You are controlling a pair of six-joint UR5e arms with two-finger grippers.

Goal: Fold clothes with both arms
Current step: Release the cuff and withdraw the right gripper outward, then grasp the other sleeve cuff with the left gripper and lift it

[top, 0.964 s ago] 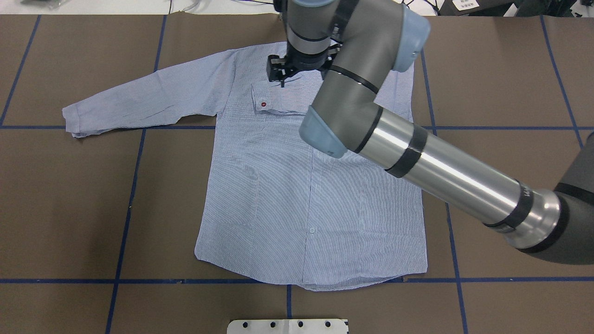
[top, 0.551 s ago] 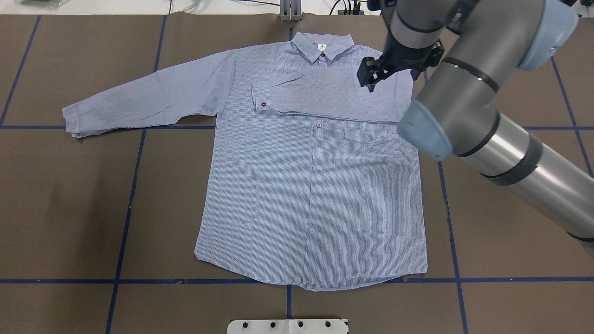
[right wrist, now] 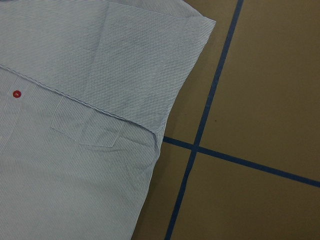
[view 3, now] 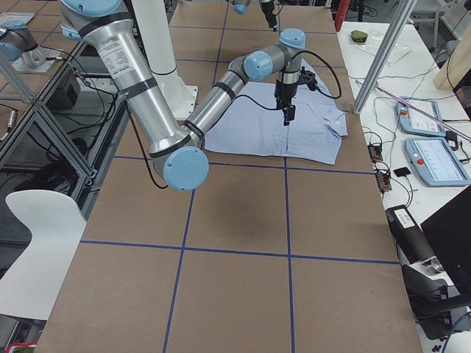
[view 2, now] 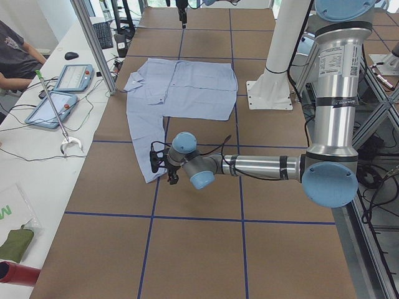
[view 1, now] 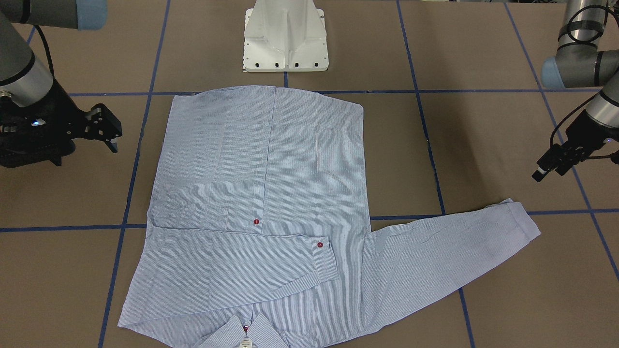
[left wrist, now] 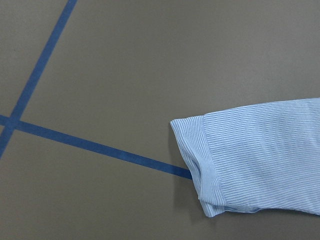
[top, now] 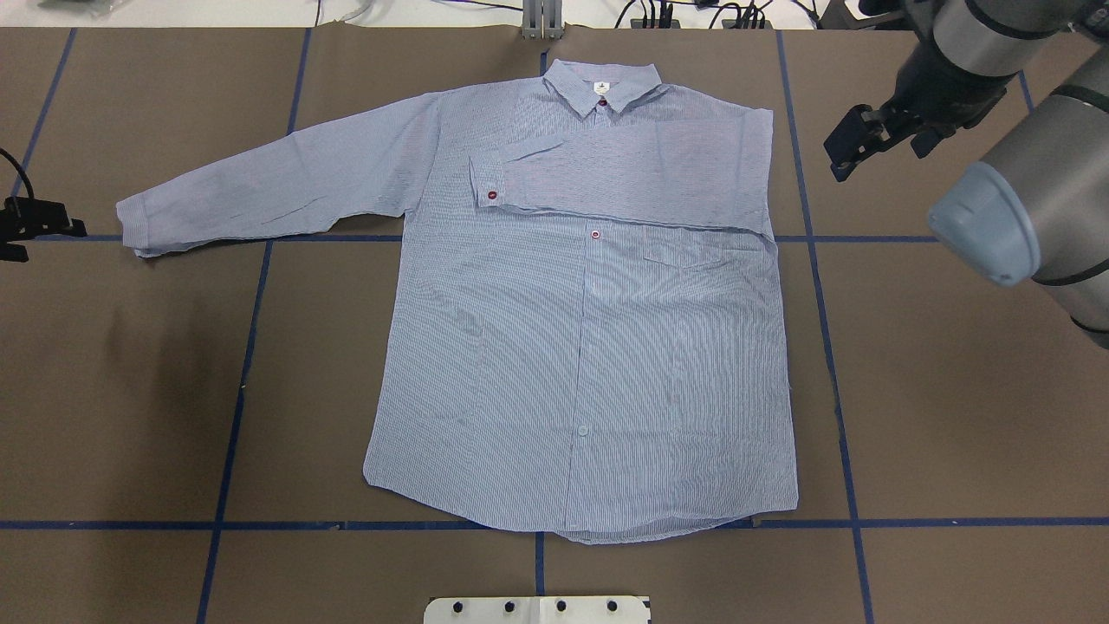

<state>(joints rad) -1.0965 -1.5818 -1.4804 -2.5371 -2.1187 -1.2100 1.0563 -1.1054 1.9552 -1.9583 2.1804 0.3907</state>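
Looking down over the robot's shoulders, we are seeing the shirt (top: 589,364) lying flat and face up in the middle of the table (top: 953,416). Its collar (top: 602,87) is pointing to the far edge and its hem is sitting nearest the white pedestal base (view 1: 285,38). We are finding the right sleeve (top: 624,169) folded across the chest, with its cuff (top: 487,184) and red button resting left of the collar. The chest pocket (top: 684,251) is showing just near of that fold. The left sleeve (top: 277,186) is stretching out flat to the left, and its end is lying over a blue tape line (top: 52,236). We are placing the right gripper (top: 845,152) off the shirt's far right shoulder, over bare table and apart from the cloth. Its fingers are looking parted and are holding nothing. We are placing the left gripper (view 1: 547,172) well out to the left, just beyond the outstretched cuff and not touching it. Its fingers also are appearing parted and empty, though only part of it is showing from overhead. The left wrist camera is showing us that cuff end on the tape. The right wrist camera is showing us the folded shoulder corner and the pocket beside a tape crossing.
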